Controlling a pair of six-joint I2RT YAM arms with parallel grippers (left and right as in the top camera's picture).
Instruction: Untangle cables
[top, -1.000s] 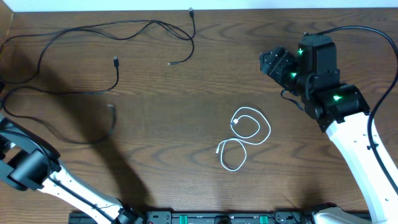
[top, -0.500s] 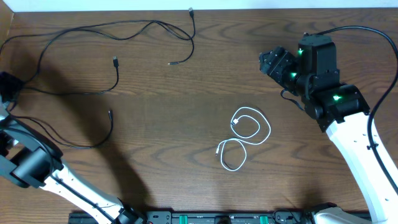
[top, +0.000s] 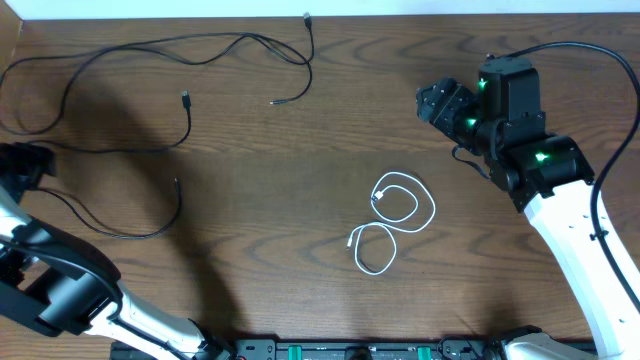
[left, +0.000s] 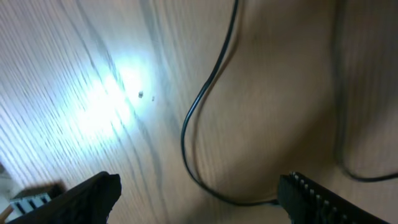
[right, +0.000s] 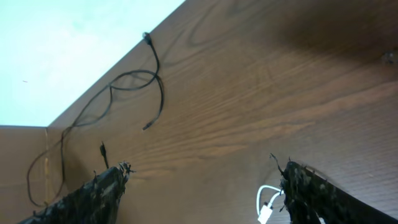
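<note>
Two black cables lie at the far left of the table: one (top: 150, 45) runs along the back edge, the other (top: 120, 150) loops below it, and they cross near the left edge. The white cable (top: 400, 205) lies coiled in two loops in the middle. My left gripper (top: 28, 160) is open at the left edge over the lower black cable; in the left wrist view its open jaws (left: 205, 196) straddle a black cable loop (left: 186, 137) that runs close to the right finger. My right gripper (top: 432, 100) is open and empty, above and right of the white cable (right: 266, 210).
Wooden table (top: 260, 260) with a pale wall along its back edge (right: 62, 50). The right arm's thick black wire (top: 580, 50) arcs over the back right corner. A black rail (top: 340, 350) runs along the front edge.
My left gripper has come in at the left edge and moved toward the front. The lower black cable's left loop has shifted slightly. The right arm and white cable have not moved.
</note>
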